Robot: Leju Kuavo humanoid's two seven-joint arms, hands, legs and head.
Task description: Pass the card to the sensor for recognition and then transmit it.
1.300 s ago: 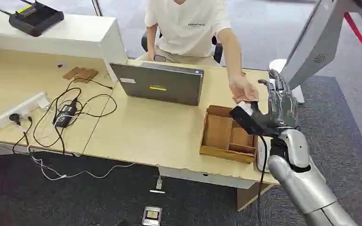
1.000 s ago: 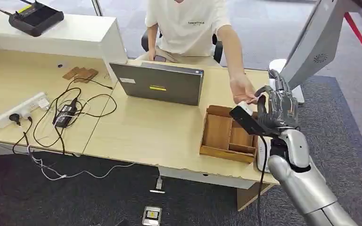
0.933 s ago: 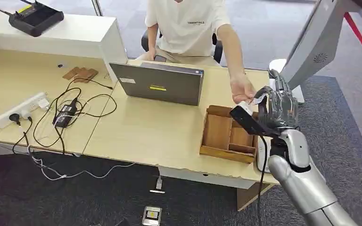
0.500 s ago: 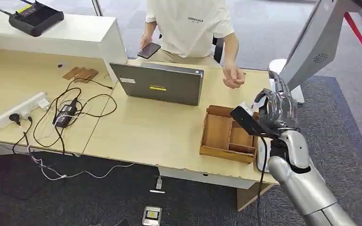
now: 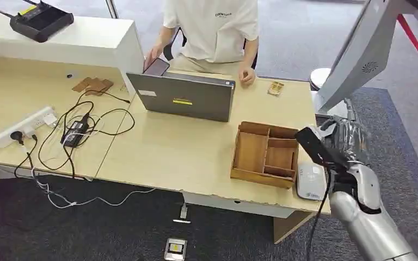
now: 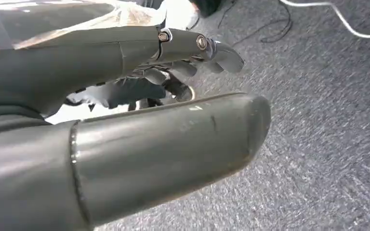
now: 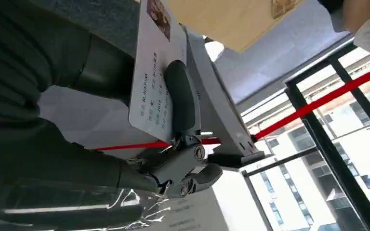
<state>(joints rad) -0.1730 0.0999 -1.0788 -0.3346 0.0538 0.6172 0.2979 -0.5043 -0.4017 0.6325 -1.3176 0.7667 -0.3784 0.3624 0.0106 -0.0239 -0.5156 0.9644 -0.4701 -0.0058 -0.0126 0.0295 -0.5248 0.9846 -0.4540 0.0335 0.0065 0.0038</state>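
My right hand (image 5: 342, 140) hangs just past the desk's right edge, above and to the right of the white card sensor (image 5: 311, 181) lying flat at the desk's front right corner. In the right wrist view the hand (image 7: 77, 120) pinches a white ID card (image 7: 150, 77) with a small photo and printed lines between thumb and a dark finger (image 7: 180, 98). My left hand (image 6: 125, 96) hangs over grey carpet with its fingers stretched out and nothing in it.
A wooden compartment tray (image 5: 265, 154) stands just left of the sensor. A grey laptop (image 5: 182, 98) stands mid-desk, with a seated person (image 5: 212, 30) behind it holding a phone. A tilted grey kiosk panel (image 5: 359, 51) rises at the right. Power strip and cables (image 5: 60, 130) lie at the left.
The person put the card into my right hand, then drew the arm back to the laptop. My right hand closed on the card and moved right and nearer, off the tray.
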